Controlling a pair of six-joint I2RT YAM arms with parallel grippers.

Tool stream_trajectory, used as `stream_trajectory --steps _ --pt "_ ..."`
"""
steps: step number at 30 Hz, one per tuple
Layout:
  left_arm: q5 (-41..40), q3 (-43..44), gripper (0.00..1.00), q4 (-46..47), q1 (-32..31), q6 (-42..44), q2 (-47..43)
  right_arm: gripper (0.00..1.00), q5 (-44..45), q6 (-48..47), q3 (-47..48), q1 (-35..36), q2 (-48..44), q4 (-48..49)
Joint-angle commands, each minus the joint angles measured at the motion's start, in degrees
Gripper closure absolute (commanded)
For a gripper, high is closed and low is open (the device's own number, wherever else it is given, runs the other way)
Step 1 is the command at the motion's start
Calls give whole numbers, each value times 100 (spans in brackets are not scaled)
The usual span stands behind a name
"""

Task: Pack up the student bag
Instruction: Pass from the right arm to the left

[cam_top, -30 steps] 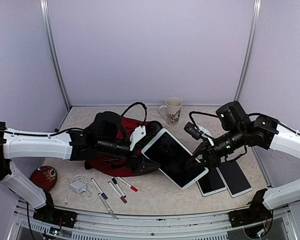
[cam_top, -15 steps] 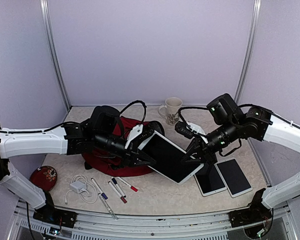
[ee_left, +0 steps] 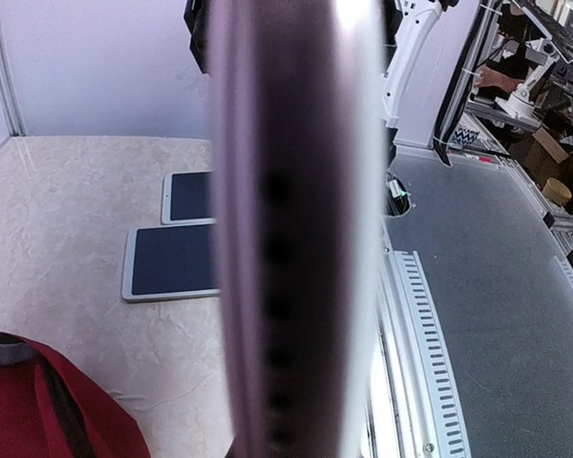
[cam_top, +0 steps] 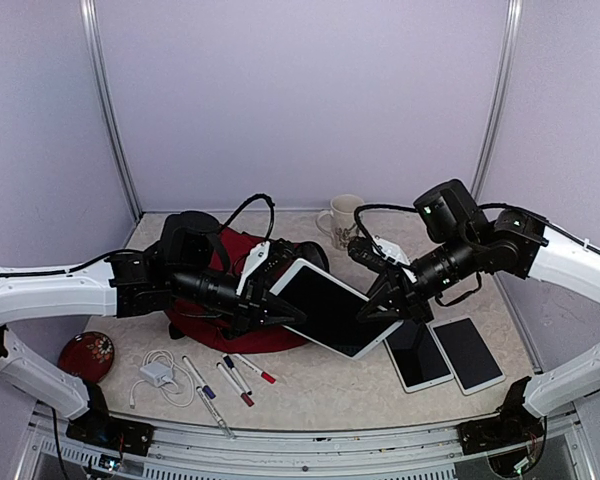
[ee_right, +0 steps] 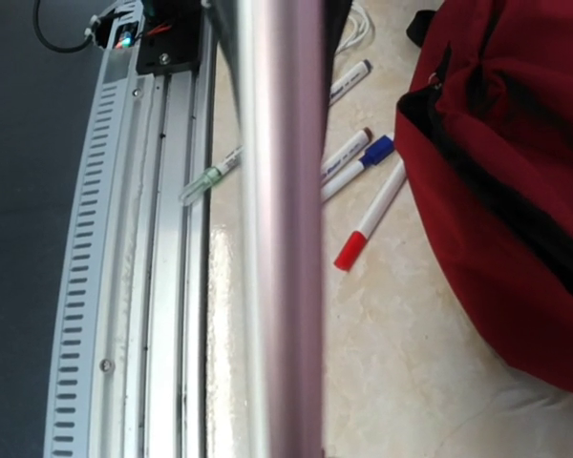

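While left end effector and right end effector clamp tablet: student bag, markers, mug nearby.

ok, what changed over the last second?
The left gripper closed on the left edge of the large tablet. The right gripper, holding its other edge, carried it leftward toward the student bag. Small tablets, markers and mug stayed put.
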Motion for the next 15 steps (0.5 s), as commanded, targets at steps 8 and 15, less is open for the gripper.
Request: stream_trajectory --steps 8,15 --pt "-786 -213 100 1803 -331 -459 -728 54 604 513 -336 37 -589 1691" --pt "-653 -587 100 2586 -253 -910 -1065 6 666 1314 -1082 -90 -1353 2852"
